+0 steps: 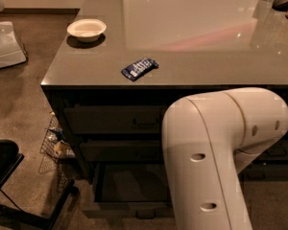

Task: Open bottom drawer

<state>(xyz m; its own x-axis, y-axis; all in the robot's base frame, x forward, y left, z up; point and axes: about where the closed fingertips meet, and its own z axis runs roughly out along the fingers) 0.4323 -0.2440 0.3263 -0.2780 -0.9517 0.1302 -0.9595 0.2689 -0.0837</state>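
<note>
Bottom drawer [129, 190] gapes, dark matte inside; smooth white arm [216, 157] hides the claw, grip untellable.

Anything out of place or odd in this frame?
Only the bottom drawer stands pulled out, dark inside, while the drawers above sit flush. A blue packet lies askew on the counter near a white bowl. The claw is out of view; the arm blocks the front.

Cream-white tubular arm [216, 152], rounded elbow, oval holes.
</note>
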